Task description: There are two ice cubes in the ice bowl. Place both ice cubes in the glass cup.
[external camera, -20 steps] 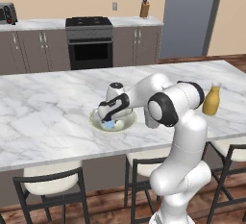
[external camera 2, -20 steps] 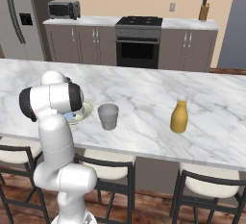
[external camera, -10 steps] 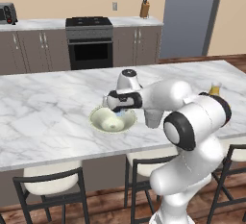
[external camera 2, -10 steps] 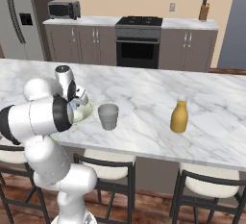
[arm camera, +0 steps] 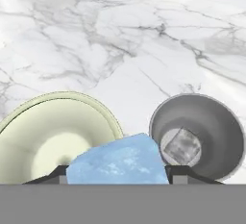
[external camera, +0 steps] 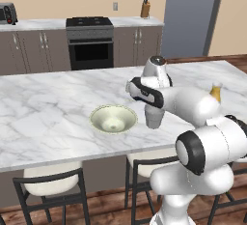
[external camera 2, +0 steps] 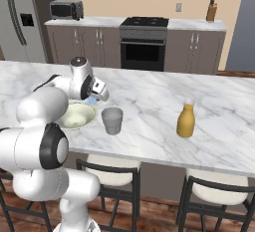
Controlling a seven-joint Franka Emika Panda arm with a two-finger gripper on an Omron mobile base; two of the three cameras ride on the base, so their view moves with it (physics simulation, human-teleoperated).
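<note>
My gripper (arm camera: 117, 182) has risen from the ice bowl (arm camera: 29, 122) toward the glass cup (arm camera: 218, 122), clamped on the second ice cube (arm camera: 117, 163); the first ice cube (arm camera: 180, 147) lies inside the cup; the bowl is now empty; release remains

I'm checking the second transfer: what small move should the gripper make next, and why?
Probably shift sideways until it hangs over the glass cup. The gripper holds an ice cube between the ice bowl and the cup, where one cube already lies.

Two ice cubes (arm camera: 117, 163) (arm camera: 180, 146), one bowl (arm camera: 29, 122), one cup (arm camera: 221, 131).
</note>
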